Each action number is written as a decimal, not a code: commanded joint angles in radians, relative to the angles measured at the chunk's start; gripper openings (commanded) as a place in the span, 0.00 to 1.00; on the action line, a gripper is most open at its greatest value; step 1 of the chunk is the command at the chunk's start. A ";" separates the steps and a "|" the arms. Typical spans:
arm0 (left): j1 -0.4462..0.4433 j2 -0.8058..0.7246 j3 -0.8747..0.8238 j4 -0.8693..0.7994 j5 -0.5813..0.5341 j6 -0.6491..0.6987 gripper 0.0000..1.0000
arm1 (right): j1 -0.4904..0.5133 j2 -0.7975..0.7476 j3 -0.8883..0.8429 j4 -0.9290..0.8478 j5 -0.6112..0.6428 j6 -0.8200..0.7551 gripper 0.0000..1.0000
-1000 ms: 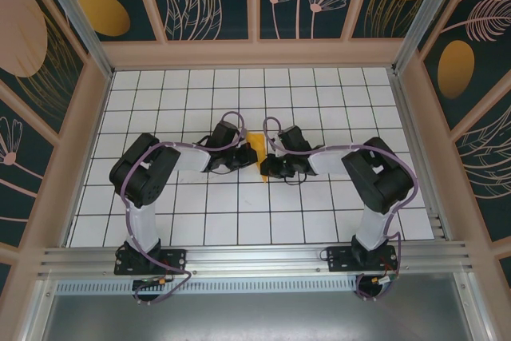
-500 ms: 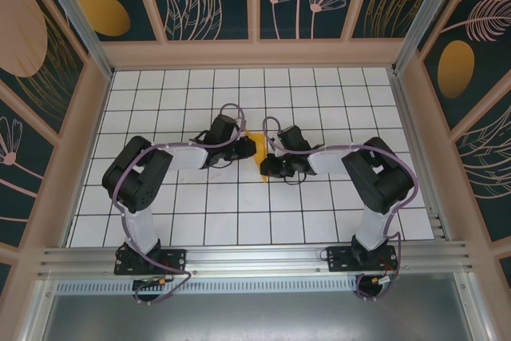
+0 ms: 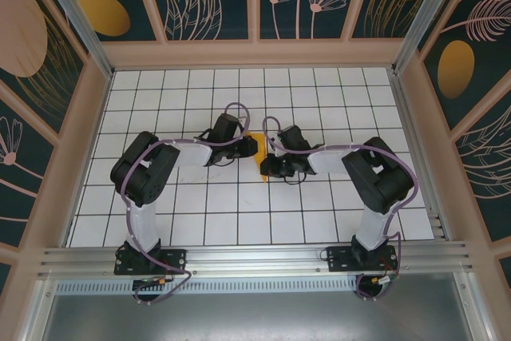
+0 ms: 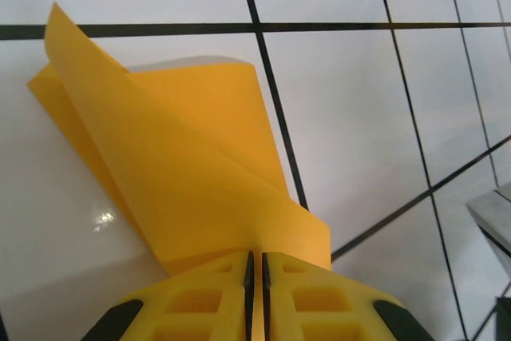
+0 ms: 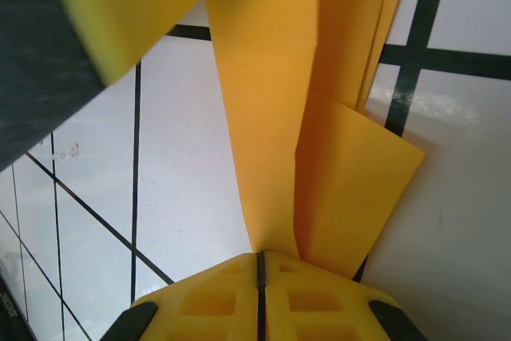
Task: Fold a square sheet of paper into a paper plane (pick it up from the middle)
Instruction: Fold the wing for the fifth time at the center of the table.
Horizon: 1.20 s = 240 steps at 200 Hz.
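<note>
Top external view: thin orange-yellow folded sheet of paper [image 3: 258,148] lies mid-worktop, well apart from every edge. On it, left pincer [image 4: 255,259] is part open at a raised flap and right pincer [image 5: 260,257] pinches the layered edge. Best approach, probably: get both grips firm, draw flaps evenly, and crease along the centreline without tearing.

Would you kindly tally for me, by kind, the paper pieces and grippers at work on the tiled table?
Folded orange-yellow paper: 1
Grippers, left gripper part open and right gripper shut on the paper: 2
Total: 3
</note>
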 commanded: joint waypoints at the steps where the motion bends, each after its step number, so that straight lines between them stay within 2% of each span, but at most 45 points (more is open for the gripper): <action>1: 0.005 0.030 0.041 -0.022 -0.035 0.053 0.15 | -0.006 0.044 -0.006 -0.108 0.052 -0.019 0.09; 38: 0.010 0.076 0.074 -0.067 -0.081 0.084 0.15 | -0.006 0.065 -0.008 -0.151 0.074 -0.031 0.10; 86: 0.044 0.122 0.095 -0.077 -0.088 0.104 0.15 | -0.008 0.073 -0.035 -0.170 0.089 -0.033 0.10; 168: 0.153 0.153 0.182 -0.130 -0.114 0.138 0.15 | -0.025 0.060 -0.066 -0.160 0.088 -0.029 0.10; 240: 0.170 0.187 0.298 -0.215 -0.172 0.169 0.16 | -0.028 0.038 -0.047 -0.130 0.061 -0.024 0.10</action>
